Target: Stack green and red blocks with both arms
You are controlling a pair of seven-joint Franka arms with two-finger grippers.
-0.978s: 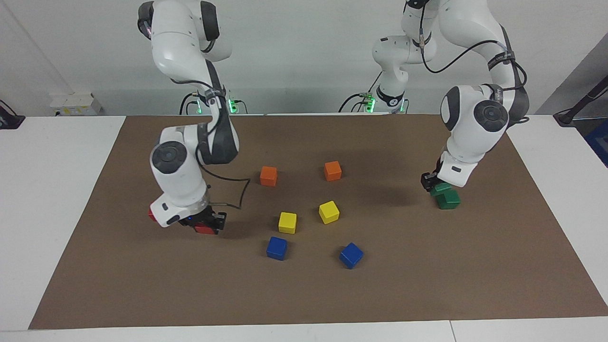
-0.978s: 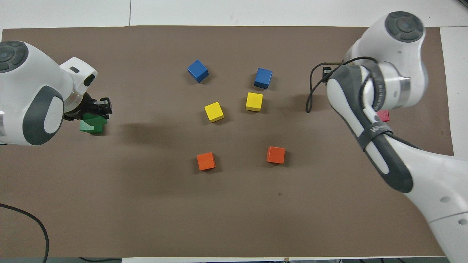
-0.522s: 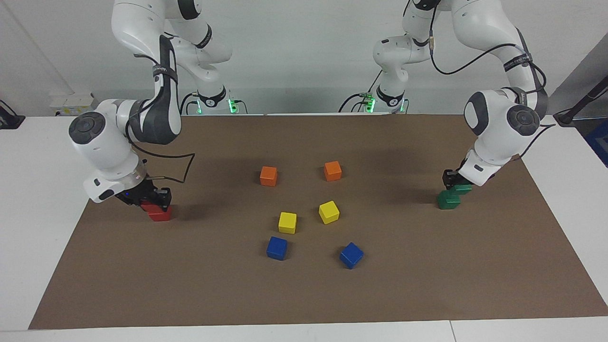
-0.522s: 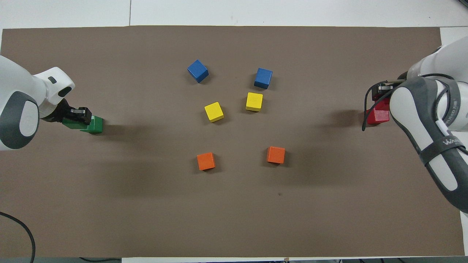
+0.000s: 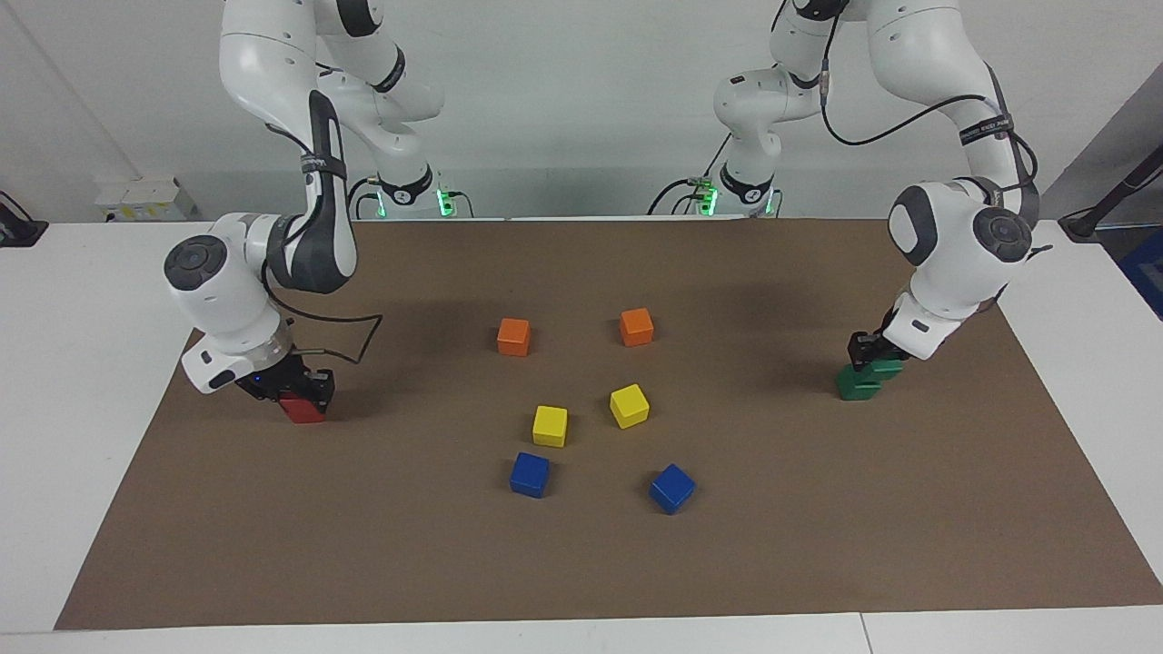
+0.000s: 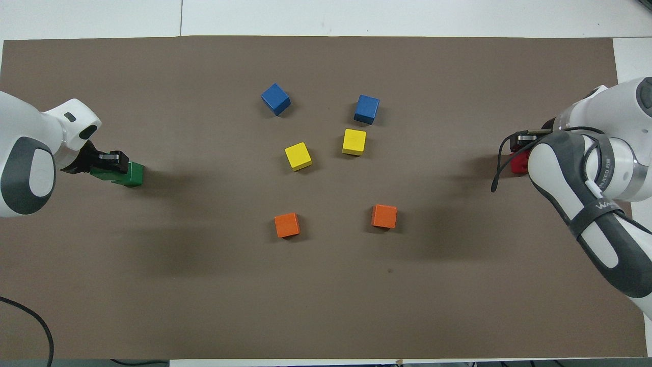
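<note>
My left gripper [image 5: 869, 355] is low at the left arm's end of the mat, shut on a dark green block [image 5: 886, 368]. That block sits partly over the second green block [image 5: 855, 384], offset toward the mat's edge. In the overhead view the left gripper [image 6: 109, 161] holds the upper green block [image 6: 104, 175] beside the lower one [image 6: 134, 174]. My right gripper [image 5: 300, 391] is low at the right arm's end, shut on a red block [image 5: 304, 410]. The second red block cannot be told apart from it. In the overhead view the forearm covers most of the red [image 6: 518, 164].
On the brown mat [image 5: 581, 563], between the arms, lie two orange cubes [image 5: 513, 336] [image 5: 636, 326], two yellow cubes [image 5: 550, 425] [image 5: 629, 405] and two blue cubes [image 5: 529, 474] [image 5: 671, 488]. White table edges border the mat.
The right arm swung to its end of the mat with a red block and lowered it over the other red. The left gripper shifted its green block toward the mat's edge and lower.
</note>
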